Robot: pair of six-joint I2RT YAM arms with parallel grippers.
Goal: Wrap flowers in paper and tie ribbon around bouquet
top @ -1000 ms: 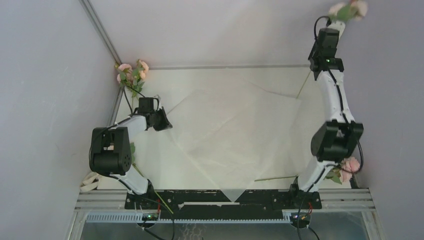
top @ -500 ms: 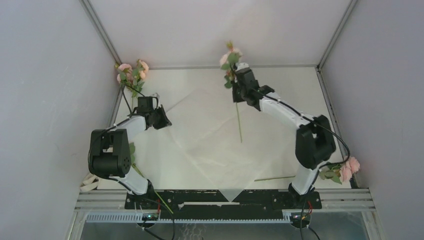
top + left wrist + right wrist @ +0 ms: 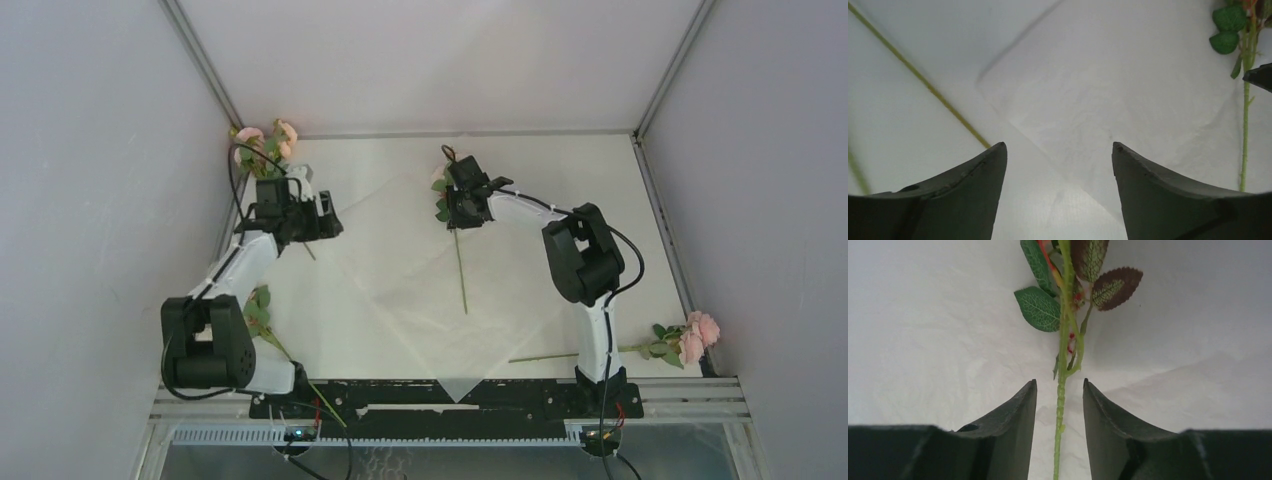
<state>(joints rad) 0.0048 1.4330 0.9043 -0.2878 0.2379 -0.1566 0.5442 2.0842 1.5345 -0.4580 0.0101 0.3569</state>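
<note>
Wide-open left claw (image 3: 1058, 146) holds nothing; right claw (image 3: 1059, 382) straddles rose stem (image 3: 1061, 410), seemingly unclamped.

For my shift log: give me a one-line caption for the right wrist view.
Open right gripper straddles a flower stem lying on the paper, leaves just ahead.

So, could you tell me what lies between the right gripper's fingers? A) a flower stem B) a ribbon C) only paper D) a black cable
A: the right wrist view shows a green flower stem running between the parted fingers of the right gripper.
</note>
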